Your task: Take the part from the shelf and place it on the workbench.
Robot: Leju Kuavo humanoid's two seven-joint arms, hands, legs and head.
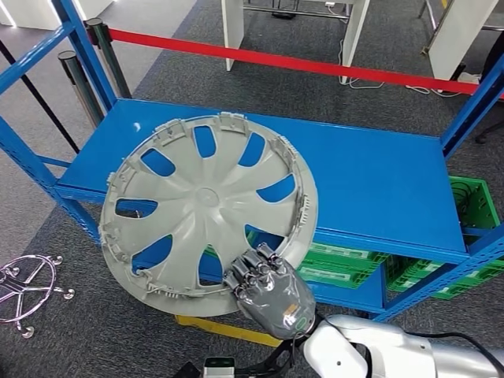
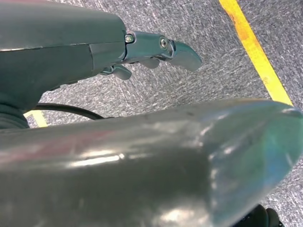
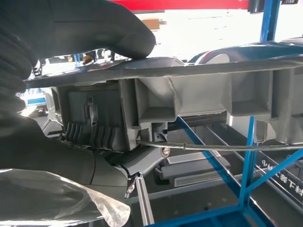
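**Lifting the wheel cover off the shelf without letting it tip**

While the right hand [image 1: 270,290] grips the near rim of the grey wheel cover [image 1: 205,209] at about five o'clock on the disc, most of the part lies on or over the blue shelf [image 1: 380,177], its near edge overhanging the shelf's front lip toward the robot. The right wrist view shows the dark fingers laid over the rim's upper face and the thumb tucked under it, so the edge is clamped between them.

The hold sits at one edge of a wide, light disc, so the far side, around eleven o'clock, will likely sag or drag as it comes away. A good lift probably raises the rim first, keeps the wrist level, and draws the cover straight back toward six o'clock, clear of the blue uprights at nine and three o'clock.

The left hand [image 2: 153,49] hangs over the grey carpet [image 2: 221,61], its fingers fairly straight and holding nothing. The workbench is not identifiable here.
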